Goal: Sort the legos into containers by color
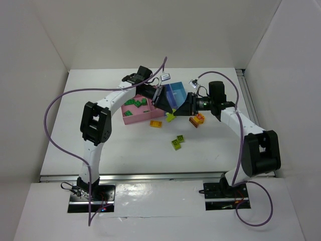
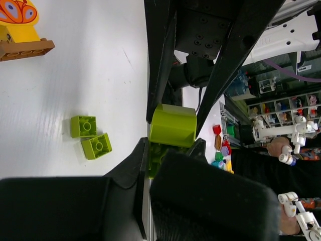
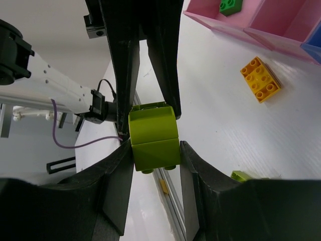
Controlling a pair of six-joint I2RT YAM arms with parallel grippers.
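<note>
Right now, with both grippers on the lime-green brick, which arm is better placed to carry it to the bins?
Probably left: the left gripper is shut on the lime-green brick right beside the bins; the right gripper is just as near, but its arm reaches in from the side away from the pink bins.

The right hand (image 3: pixel 153 150) clamps a lime-green brick (image 3: pixel 153 133) between its two black fingers, while the left hand (image 3: pixel 149 111), reaching in from the opposite side, presses its own fingers against the same brick's upper edges. On the white worktop (image 3: pixel 215 115) beyond, an orange-yellow brick (image 3: pixel 260 79) lies studs up near the pink bins (image 3: pixel 281 22), one of which holds a dark green brick (image 3: pixel 229 6). A purple cable (image 3: pixel 64 146) loops off to the left.
</note>
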